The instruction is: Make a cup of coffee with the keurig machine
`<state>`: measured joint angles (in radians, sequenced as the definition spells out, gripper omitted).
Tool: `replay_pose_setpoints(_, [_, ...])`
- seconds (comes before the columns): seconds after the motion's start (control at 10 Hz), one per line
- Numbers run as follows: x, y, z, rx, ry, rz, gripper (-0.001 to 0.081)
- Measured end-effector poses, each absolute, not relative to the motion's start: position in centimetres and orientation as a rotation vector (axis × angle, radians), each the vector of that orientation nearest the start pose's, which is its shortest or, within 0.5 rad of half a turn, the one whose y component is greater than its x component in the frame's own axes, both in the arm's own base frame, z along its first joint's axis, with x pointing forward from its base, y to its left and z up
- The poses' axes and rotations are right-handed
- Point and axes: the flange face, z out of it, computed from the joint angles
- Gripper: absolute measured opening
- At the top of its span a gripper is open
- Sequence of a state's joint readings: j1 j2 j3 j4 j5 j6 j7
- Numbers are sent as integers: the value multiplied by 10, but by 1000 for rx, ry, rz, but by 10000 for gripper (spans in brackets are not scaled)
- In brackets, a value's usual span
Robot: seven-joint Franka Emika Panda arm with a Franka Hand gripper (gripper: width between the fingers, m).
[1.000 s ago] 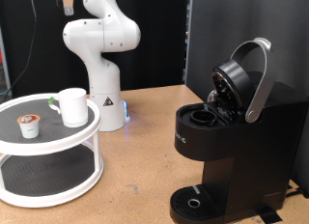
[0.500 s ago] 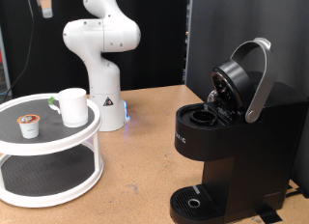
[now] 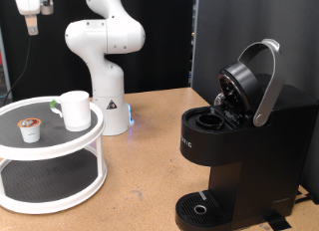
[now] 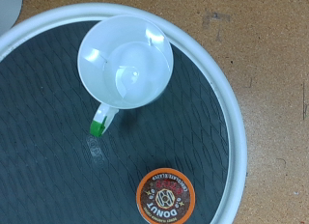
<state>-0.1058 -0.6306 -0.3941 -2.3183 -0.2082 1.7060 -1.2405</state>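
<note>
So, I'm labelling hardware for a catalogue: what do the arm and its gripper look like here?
The arm is glossy white with rounded, bulbous joint housings on a flared white base showing a small blue light. The gripper at the exterior view's top left is white and grey with light tan fingers; finer detail is unclear.

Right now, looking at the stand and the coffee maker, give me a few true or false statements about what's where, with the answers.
1. The keurig machine has its lid raised. True.
2. The cup sits on the machine's drip base. False: it stands on the top tier of the round stand, and the drip base is bare.
3. A coffee pod lies on the same tier as the cup. True; the wrist view shows it apart from the cup.
4. The gripper holds the cup. False: it hangs high above the stand at the exterior view's top left, with nothing between its fingers.
5. The cup lies on its side. False: it stands upright.
</note>
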Motion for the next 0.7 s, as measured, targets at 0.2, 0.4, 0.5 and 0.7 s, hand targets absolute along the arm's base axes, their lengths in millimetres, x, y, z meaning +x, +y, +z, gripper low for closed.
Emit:
replay_pose_setpoints(0.2, [315,-223,543,-2864,-1271,-31,803])
replay_pose_setpoints(0.4, [319,-227,540,-2878,-1266,-48,803])
replay_pose_setpoints(0.5, [321,-228,538,-2879,-1264,-45,803])
replay_pose_setpoints(0.7, [322,-228,536,-2875,-1260,-37,803])
